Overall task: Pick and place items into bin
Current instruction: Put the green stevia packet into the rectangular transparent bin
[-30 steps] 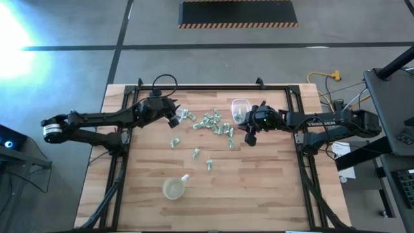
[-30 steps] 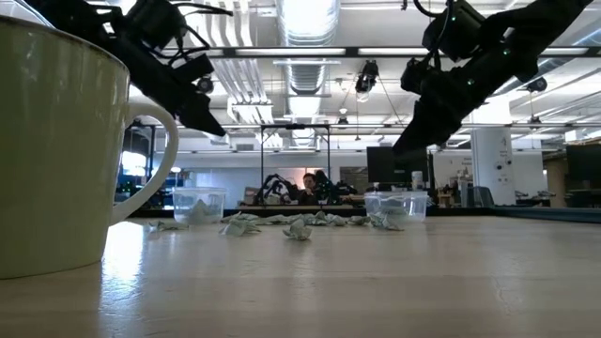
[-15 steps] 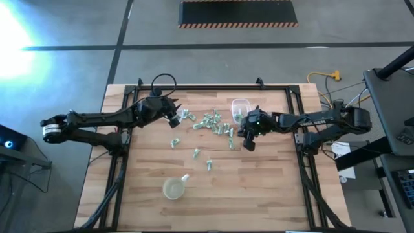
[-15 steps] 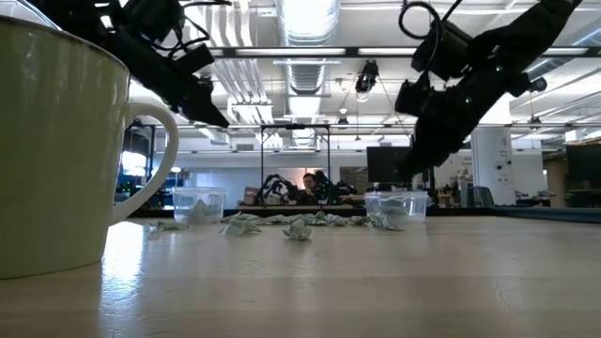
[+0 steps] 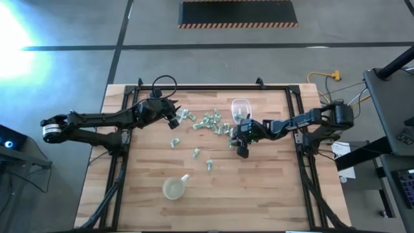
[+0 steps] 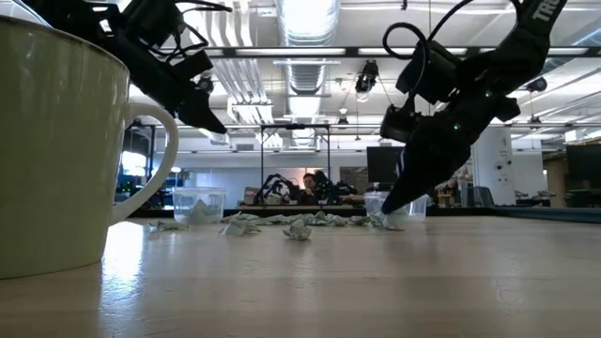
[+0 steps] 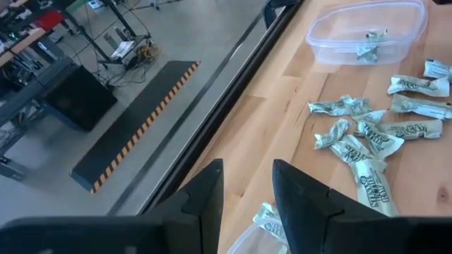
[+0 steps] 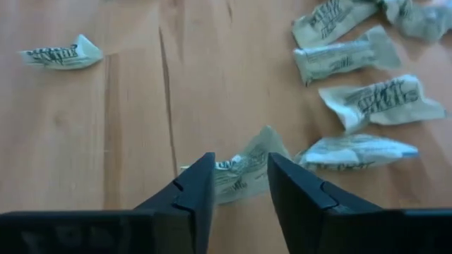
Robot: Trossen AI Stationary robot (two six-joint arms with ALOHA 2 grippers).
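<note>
The items are small crumpled pale green and silvery packets scattered on the table's far half, also seen in the low view as packets. My right gripper is open and low over the table. Its fingers stand on either side of one packet at the cluster's near edge. My left gripper is open and empty, hovering over a clear container with a packet in it. A second clear container holds a few packets. My right gripper comes from above, slanting down, with its open fingers on either side of a packet that lies flat on the table. I cannot tell whether they touch it.
A yellowish cup with a handle stands near the table's near edge and fills the low view's left side. Single packets lie between it and the cluster. A black frame runs along the table's sides.
My right gripper has come down and moved toward the table's near-left, away from the second clear container, until its fingertips are at table height around a packet. The left arm has kept still.
</note>
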